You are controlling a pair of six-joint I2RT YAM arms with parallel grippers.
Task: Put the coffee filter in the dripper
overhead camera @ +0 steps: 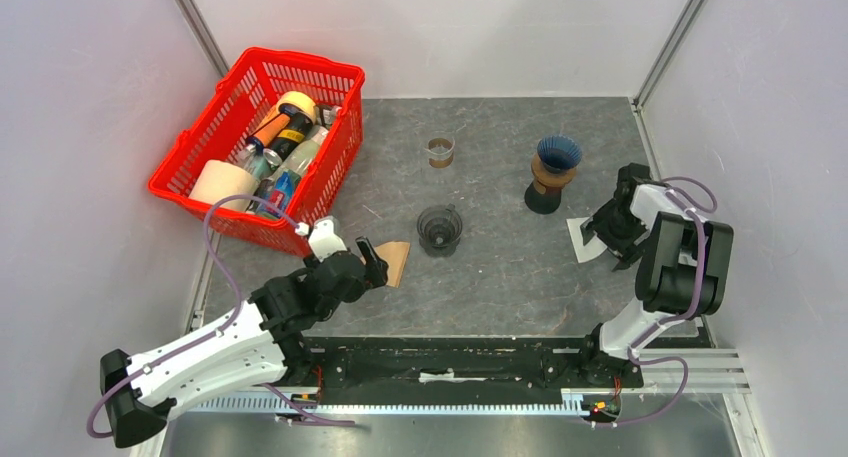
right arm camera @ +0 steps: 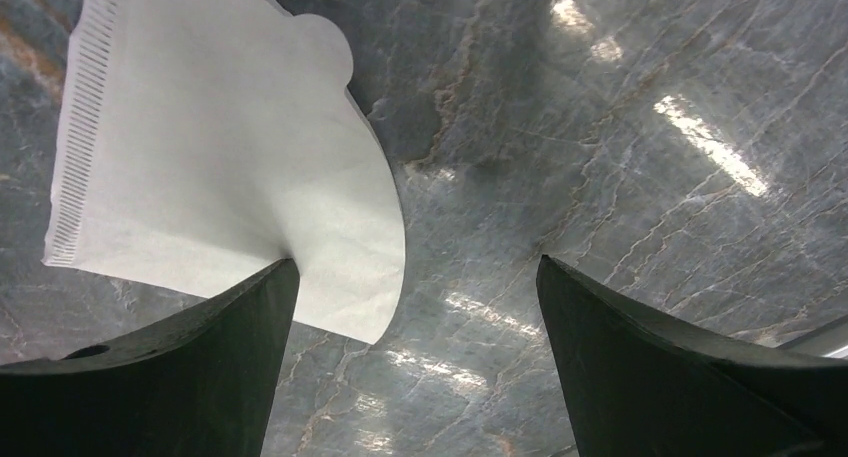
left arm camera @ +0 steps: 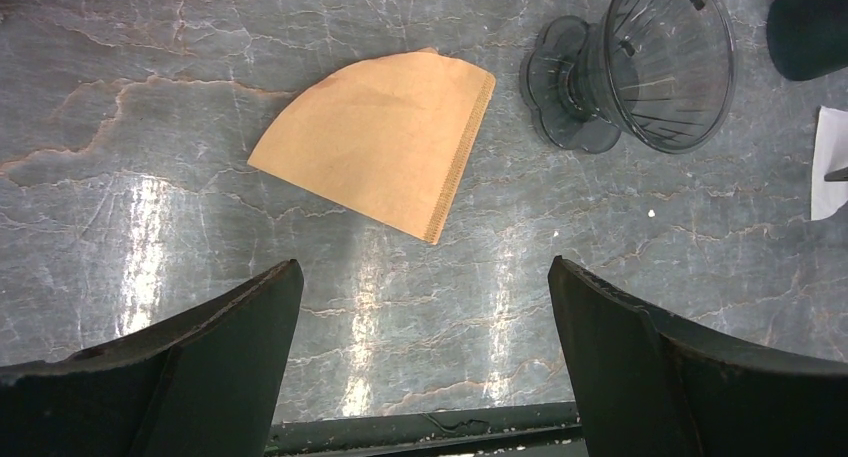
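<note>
Top view: left gripper [overhead camera: 378, 261] reaches in over the near left of the table, right above a brown coffee filter [overhead camera: 397, 262] lying flat. The empty smoked dripper [overhead camera: 439, 229] stands just right of it, so the paper is likely staged for a short carry. Red basket [overhead camera: 305, 61] at far left holds bottles, a tape roll and a white paper roll. A small glass [overhead camera: 440, 152] sits far centre, and a blue fluted cone on a dark stand [overhead camera: 555, 172] far right. Right gripper [overhead camera: 607, 239] hovers at a white filter [overhead camera: 583, 239] by the right wall. Left wrist view: left gripper [left arm camera: 422, 275] spread wide, nothing between its fingers [left arm camera: 200, 367]. The brown filter [left arm camera: 380, 152] lies beyond the tips, untouched, and the dripper [left arm camera: 650, 62] is upright with nothing inside. Right wrist view: right gripper [right arm camera: 417, 267] equally wide, holding nothing. The white filter [right arm camera: 220, 147] lies flat, its near edge hidden behind the left finger [right arm camera: 150, 377]; contact cannot be judged.
</note>
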